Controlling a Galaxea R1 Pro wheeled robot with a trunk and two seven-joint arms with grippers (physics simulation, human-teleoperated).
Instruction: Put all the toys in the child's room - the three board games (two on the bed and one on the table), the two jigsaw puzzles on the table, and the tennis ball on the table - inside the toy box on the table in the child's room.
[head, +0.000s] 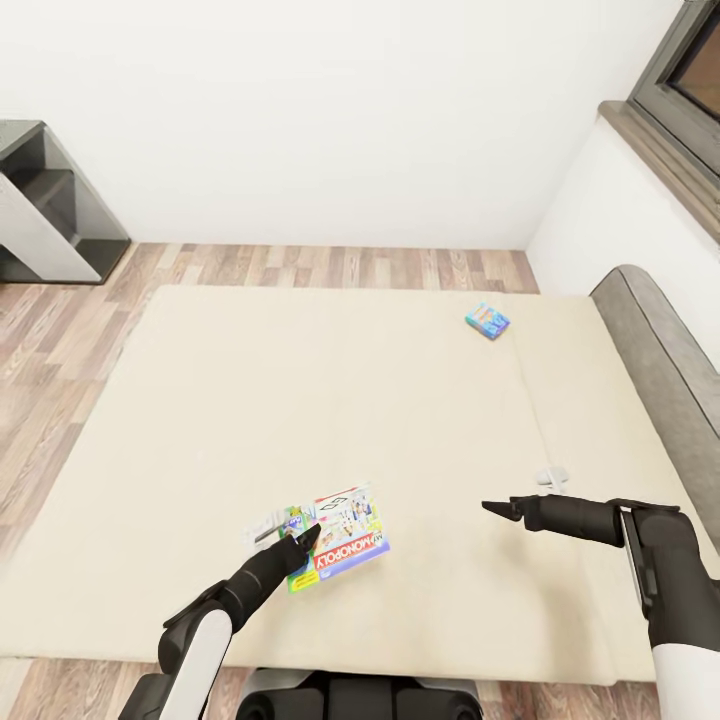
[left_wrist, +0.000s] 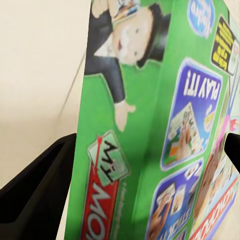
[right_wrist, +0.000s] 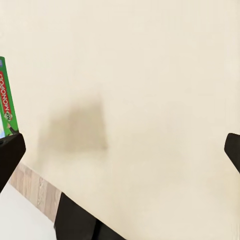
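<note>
Two board games are in view. The Monopoly box (head: 335, 535) is held above the bed near its front edge, at about 7 o'clock from the mattress centre. The small teal-blue box (head: 487, 321) sits well apart from it, toward 1 o'clock, near the far right side.

We see the left tool (head: 300, 545) at the Monopoly box's near-left corner. In the left wrist view the green box (left_wrist: 150, 130) stands between the two dark fingers (left_wrist: 35, 195), which appear pressed against its faces. We judge the tool is pinching the box by its thin edge, since a flat box on a soft mattress offered no other purchase. The box looks tilted, the whole of it raised off the mattress, which fits a grip on the edge.

The right tool (head: 497, 509) hovers over bare mattress at about 5 o'clock, holding nothing. In its wrist view the fingertips (right_wrist: 10, 150) stand wide apart. We judge it waits clear so the left arm can move unobstructed.

Next step, in our judgement: carry the box to the toy box.
</note>
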